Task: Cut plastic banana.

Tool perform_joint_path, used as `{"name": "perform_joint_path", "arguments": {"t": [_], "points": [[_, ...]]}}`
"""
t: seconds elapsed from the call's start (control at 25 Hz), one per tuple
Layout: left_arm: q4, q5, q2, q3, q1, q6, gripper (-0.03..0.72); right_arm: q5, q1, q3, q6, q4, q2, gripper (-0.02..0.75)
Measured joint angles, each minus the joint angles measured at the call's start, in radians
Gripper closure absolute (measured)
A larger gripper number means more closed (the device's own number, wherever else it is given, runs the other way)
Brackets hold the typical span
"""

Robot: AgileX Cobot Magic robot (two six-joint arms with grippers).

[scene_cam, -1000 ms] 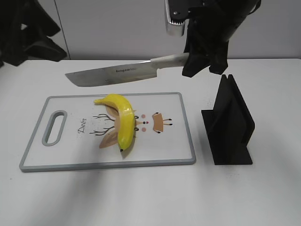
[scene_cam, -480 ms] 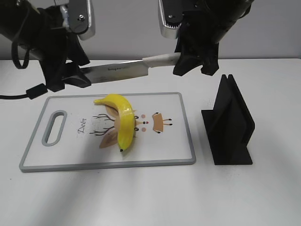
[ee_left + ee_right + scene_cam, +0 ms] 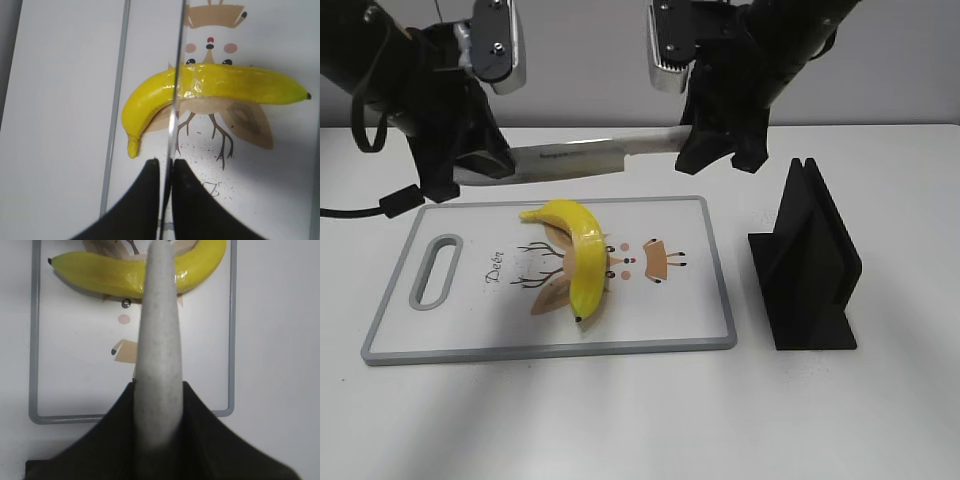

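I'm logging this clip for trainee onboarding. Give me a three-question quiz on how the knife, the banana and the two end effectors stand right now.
1. True or false: the knife has already cut into the banana.
2. Which part of the knife does the right end effector hold? A) the blade tip B) the handle C) nothing
3. Fill in: the banana lies on the ______, left of the black stand.

Key
1. False: the banana is whole and the knife is held level above the board's far edge.
2. B. The left end effector pinches the blade end.
3. cutting board
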Motion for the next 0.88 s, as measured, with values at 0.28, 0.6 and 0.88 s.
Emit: {"name": "perform_joint_path", "arguments": {"t": [0.28, 0.6, 0.88], "points": [[0.002, 0.005, 0.004, 0.0, 0.0, 0.001, 0.71, -0.016, 0.0, 0.0, -0.011, 0.013, 0.007, 0.57], [-0.018, -0.048, 0.109, -0.001, 0.0, 0.004, 0.712, -0.031, -0.001, 0.0, 0.035, -0.017, 0.072, 0.57], [-0.07, -0.192, 0.302, -0.003, -0.012, 0.02, 0.707, -0.08, 0.004, -0.002, 0.245, -0.173, 0.241, 0.554]]}}
